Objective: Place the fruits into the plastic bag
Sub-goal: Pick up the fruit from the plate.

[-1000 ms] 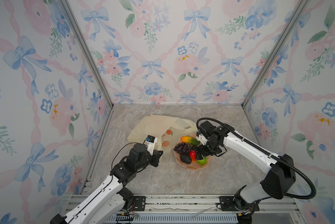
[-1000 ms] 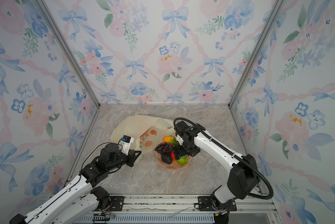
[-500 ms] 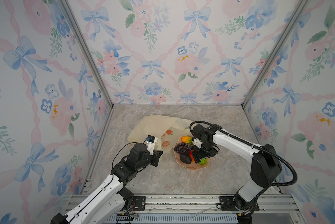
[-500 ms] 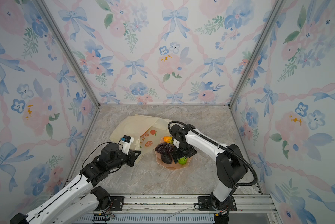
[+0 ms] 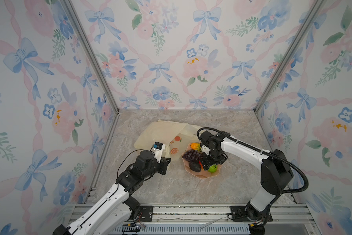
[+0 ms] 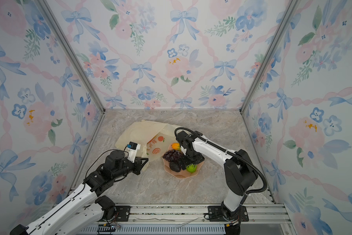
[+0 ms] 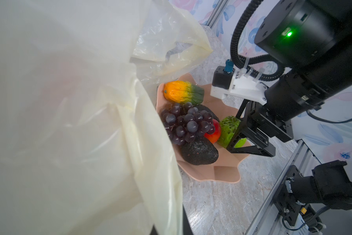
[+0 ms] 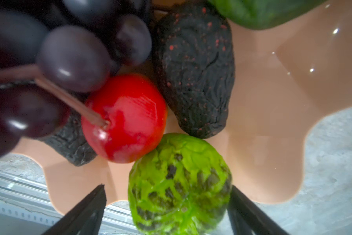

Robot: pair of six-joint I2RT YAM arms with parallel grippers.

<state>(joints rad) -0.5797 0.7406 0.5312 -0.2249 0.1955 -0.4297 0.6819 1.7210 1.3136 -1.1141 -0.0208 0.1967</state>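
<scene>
– Right wrist view: which of the fruits sat between the fingers (image 8: pixel 85 209)?
– The bumpy green ball (image 8: pixel 180 183). The right gripper (image 8: pixel 167 187) stood wide open astride it. One finger showed a clear gap. The other was right at the ball's skin, and I could not tell whether it touched. Nothing was gripped.
– And the rest?
– All lay in the pink dish (image 8: pixel 272 97). A red fruit (image 8: pixel 124 118) touched the green ball, and a dark avocado (image 8: pixel 193 77) lay beside both. A second avocado (image 8: pixel 75 148) was partly under the grape bunch (image 8: pixel 69 57). The left wrist view showed an orange-green mango (image 7: pixel 183 92) at the dish's rim, nearest the bag.
– Where was the plastic bag (image 5: pixel 160 132)?
– In both top views it lay crumpled on the marble table (image 5: pixel 171 189), just beside the dish on the robot's left, with its orange-slice print facing up.
– The other arm?
– The left gripper (image 5: pixel 165 162) was closed on the bag's near edge and held a fold of film up off the table. That film filled most of the left wrist view.
</scene>
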